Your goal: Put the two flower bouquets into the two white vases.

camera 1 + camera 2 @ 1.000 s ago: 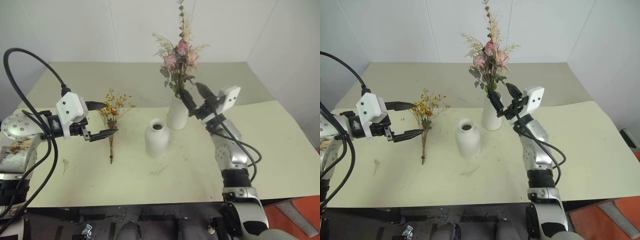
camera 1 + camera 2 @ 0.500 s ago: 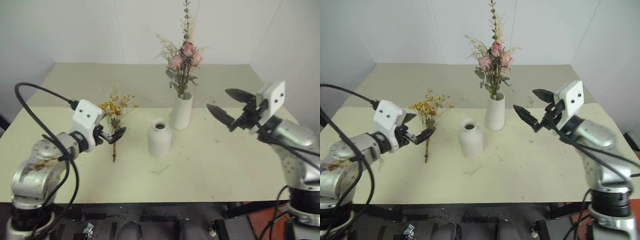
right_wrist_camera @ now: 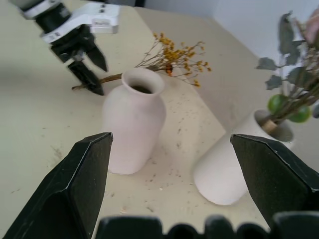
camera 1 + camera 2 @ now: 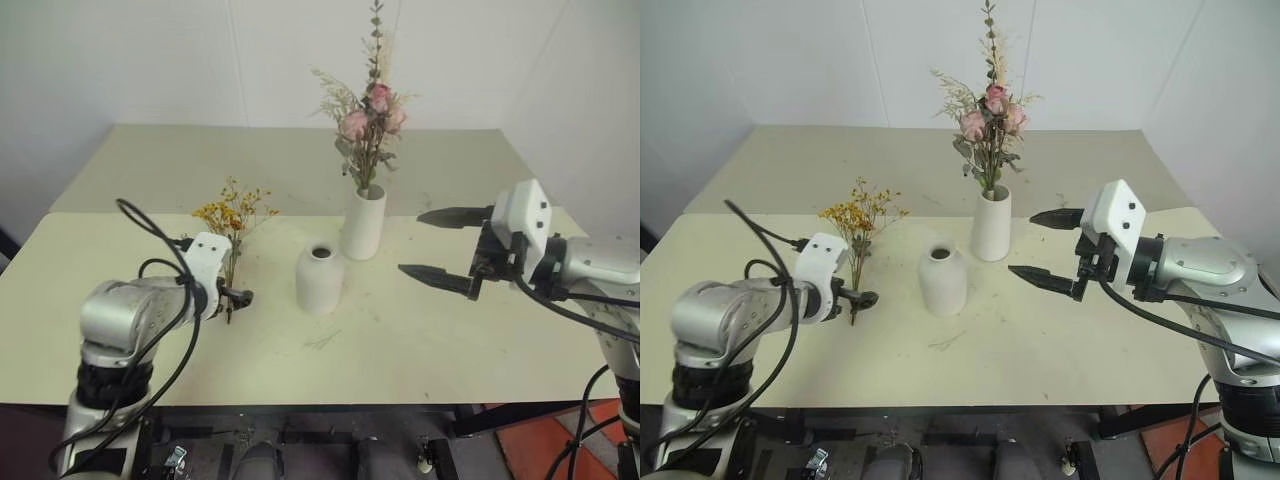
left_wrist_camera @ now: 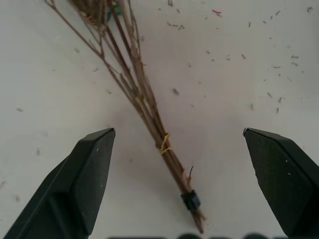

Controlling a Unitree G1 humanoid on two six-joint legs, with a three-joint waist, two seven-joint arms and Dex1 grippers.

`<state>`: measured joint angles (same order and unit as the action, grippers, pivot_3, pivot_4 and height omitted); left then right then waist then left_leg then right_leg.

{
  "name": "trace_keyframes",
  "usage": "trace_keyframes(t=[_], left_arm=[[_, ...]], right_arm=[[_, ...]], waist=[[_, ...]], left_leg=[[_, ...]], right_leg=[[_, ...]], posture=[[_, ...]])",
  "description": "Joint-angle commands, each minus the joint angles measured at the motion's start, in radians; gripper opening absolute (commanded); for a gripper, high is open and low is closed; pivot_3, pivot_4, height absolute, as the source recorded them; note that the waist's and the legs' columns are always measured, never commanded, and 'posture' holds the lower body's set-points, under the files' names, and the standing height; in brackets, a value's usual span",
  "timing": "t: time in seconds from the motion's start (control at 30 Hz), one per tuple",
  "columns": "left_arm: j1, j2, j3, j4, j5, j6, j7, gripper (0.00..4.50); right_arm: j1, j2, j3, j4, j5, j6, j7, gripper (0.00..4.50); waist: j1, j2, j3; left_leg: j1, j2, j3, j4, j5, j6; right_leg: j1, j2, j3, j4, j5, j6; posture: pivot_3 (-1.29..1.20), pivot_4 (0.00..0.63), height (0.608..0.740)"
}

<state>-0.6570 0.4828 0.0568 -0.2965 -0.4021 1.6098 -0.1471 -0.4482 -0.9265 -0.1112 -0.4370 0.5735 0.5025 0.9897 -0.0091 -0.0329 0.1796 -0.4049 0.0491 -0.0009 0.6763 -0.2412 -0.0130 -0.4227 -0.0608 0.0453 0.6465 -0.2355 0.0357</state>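
The dried bunch (image 5: 149, 107) lies flat on the counter (image 4: 420, 340), thin brown stems tied low with a dark band, yellow-orange blossoms fanned toward the far side. My left gripper (image 5: 187, 181) hangs over the stem ends, fingers spread wide to either side of them, touching nothing. The rose bunch (image 4: 368, 125), pink with cream grasses and green leaves, stands in the tall vase (image 4: 363, 222). The short vase (image 4: 319, 278), narrow-necked, sits just beside it, empty. My right gripper (image 4: 440, 245) is spread apart, holding nothing, near the vases.
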Motion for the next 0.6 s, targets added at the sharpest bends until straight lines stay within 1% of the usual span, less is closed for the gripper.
trace_keyframes(t=[0.03,0.3,0.4,0.5,0.6], left_arm=[[-0.074,-0.016,-0.033,0.077,0.039,0.005,0.019,4.5],[-0.14,-0.016,-0.041,0.23,0.075,0.005,0.018,4.5],[-0.156,-0.025,-0.033,0.267,0.089,0.001,0.019,3.88],[-0.163,-0.021,-0.06,0.282,0.112,-0.018,0.024,2.98],[-0.169,-0.028,-0.055,0.288,0.12,-0.018,0.02,2.03]], right_arm=[[-0.008,-0.031,-0.031,-0.099,0.046,0.028,0.017,4.46],[0.044,-0.046,-0.076,-0.137,0.042,0.055,-0.029,4.46],[0.055,-0.044,-0.078,-0.143,0.035,0.053,-0.042,4.5],[0.058,-0.042,-0.075,-0.144,0.032,0.052,-0.055,4.5],[0.06,-0.044,-0.065,-0.148,0.018,0.044,-0.061,4.5]], waist=[[0.0,0.0,0.0],[-0.004,0.0,0.0],[-0.004,0.0,0.0],[-0.004,0.0,0.0],[-0.004,0.0,0.0]], left_leg=[[0.0,0.0,0.0,0.0,0.0,0.0],[0.0,0.0,0.0,0.0,0.0,0.0],[0.0,0.0,0.0,0.0,0.0,0.0],[0.0,0.0,0.0,0.0,0.0,0.0],[0.0,0.0,0.0,0.0,0.0,0.0]], right_leg=[[0.0,0.0,0.0,0.0,0.0,0.0],[0.0,0.0,0.0,-0.001,0.0,0.0],[0.001,0.0,0.0,-0.001,0.0,0.0],[0.0,0.0,0.0,-0.001,0.0,0.0],[0.001,0.0,0.0,0.0,0.0,0.0]], posture=[[0.0,0.15,0.74],[0.0,0.15,0.74],[0.0,0.15,0.74],[0.0,0.15,0.74],[0.0,0.15,0.74]])
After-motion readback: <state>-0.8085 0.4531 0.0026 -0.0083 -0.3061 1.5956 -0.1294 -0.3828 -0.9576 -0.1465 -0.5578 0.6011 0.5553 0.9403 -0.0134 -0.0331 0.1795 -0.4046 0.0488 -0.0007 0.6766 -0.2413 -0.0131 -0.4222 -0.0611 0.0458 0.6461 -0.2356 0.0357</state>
